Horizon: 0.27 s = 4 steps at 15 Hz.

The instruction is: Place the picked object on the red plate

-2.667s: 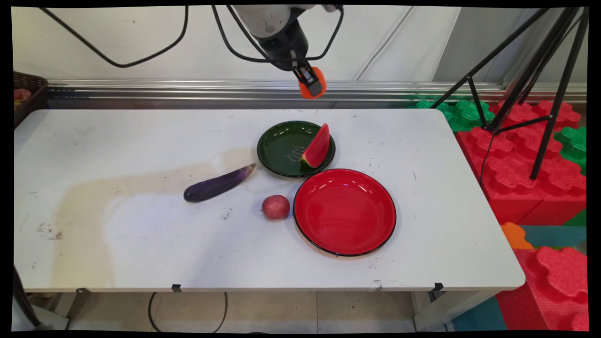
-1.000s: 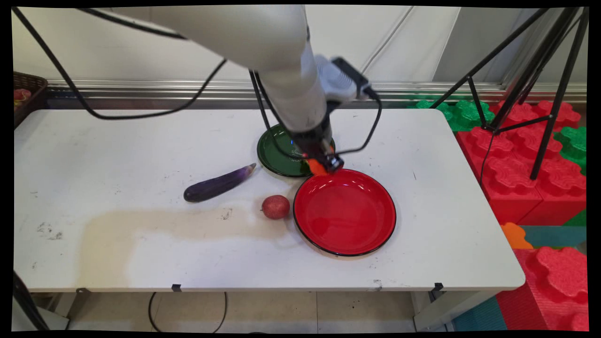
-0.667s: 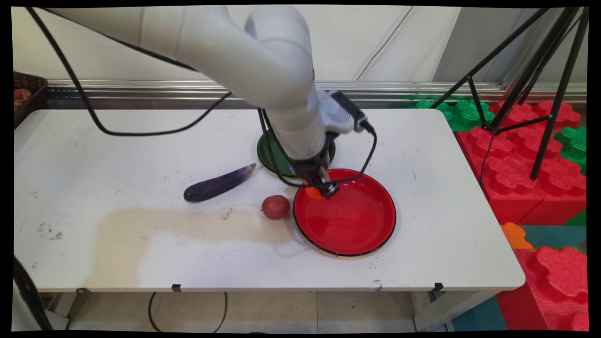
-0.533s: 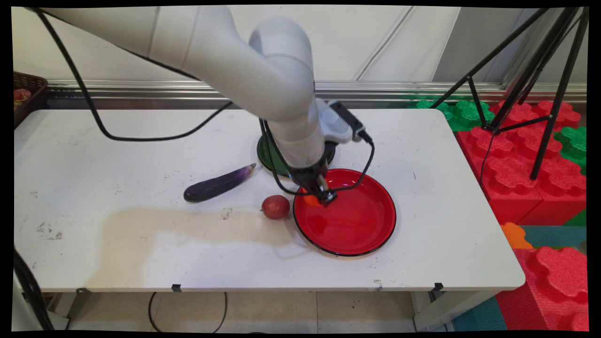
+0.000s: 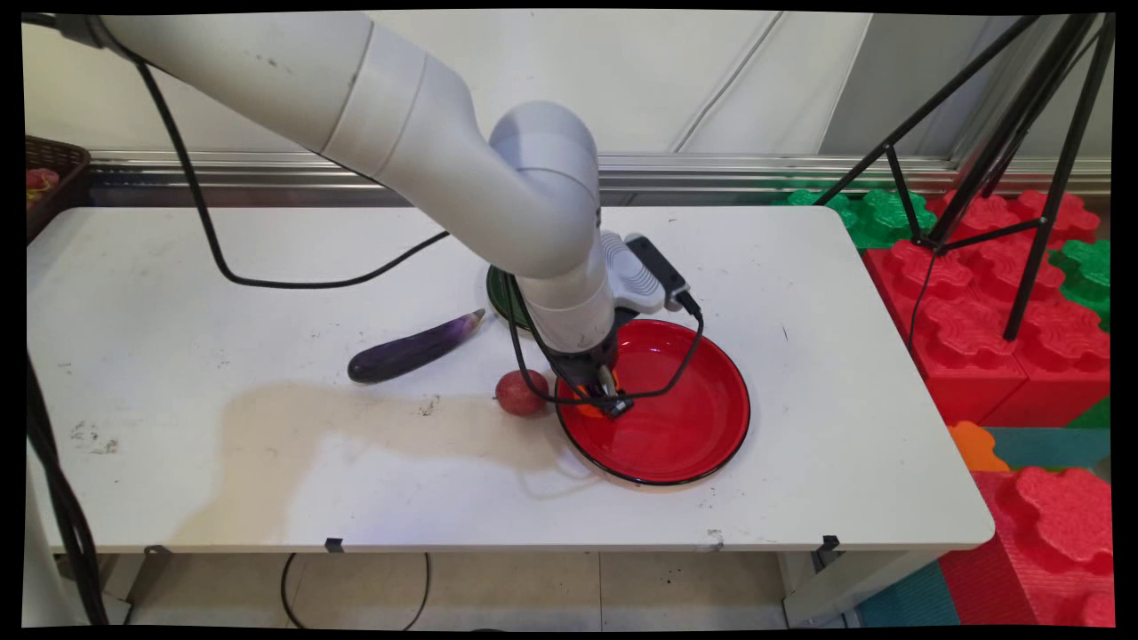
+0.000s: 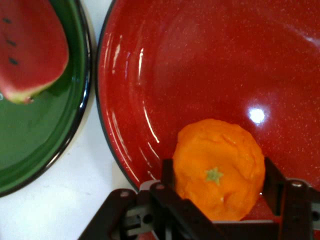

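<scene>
My black two-finger gripper is clamped on a round orange fruit. I see it low over the glossy red plate, beside a green plate.

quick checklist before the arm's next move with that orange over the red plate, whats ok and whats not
1. Grip: gripper shut on the orange, fingers on both sides: ok.
2. Position: orange over the red plate, inside its near-left rim: ok.
3. Landing spot: plate surface under the orange is bare: ok.
4. Orange touching the plate or just above it: cannot tell.
5. Neighbours: red round fruit on the table left of the plate, close to the gripper, apart from it: ok.
6. Watermelon slice stays on the green plate, clear of the gripper: ok.
</scene>
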### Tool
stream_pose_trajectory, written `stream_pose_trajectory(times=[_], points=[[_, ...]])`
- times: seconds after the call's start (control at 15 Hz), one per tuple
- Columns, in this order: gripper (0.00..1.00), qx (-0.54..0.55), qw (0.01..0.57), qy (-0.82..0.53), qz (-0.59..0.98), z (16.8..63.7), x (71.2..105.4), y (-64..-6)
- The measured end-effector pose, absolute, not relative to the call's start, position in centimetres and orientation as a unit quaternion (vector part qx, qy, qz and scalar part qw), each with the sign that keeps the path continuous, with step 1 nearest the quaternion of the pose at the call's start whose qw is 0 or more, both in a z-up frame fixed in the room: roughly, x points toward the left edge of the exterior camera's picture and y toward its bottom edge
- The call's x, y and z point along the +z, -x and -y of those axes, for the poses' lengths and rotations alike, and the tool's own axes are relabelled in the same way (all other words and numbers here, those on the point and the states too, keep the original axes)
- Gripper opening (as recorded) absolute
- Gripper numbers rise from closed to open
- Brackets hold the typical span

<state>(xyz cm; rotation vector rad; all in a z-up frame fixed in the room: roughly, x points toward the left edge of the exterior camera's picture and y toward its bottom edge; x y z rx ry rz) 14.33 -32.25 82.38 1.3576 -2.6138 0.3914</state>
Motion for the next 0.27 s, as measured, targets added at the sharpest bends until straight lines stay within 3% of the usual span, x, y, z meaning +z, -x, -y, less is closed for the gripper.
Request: stream_pose_trajectory(times=[0.07,0.13,0.27], points=[[0.0,0.131,0.086,-0.451,0.879,32.3,82.06,-14.27],[1.0,0.131,0.087,-0.446,0.881,32.37,81.82,-14.2],[1.0,0.133,0.089,-0.437,0.885,32.49,81.63,-14.14]])
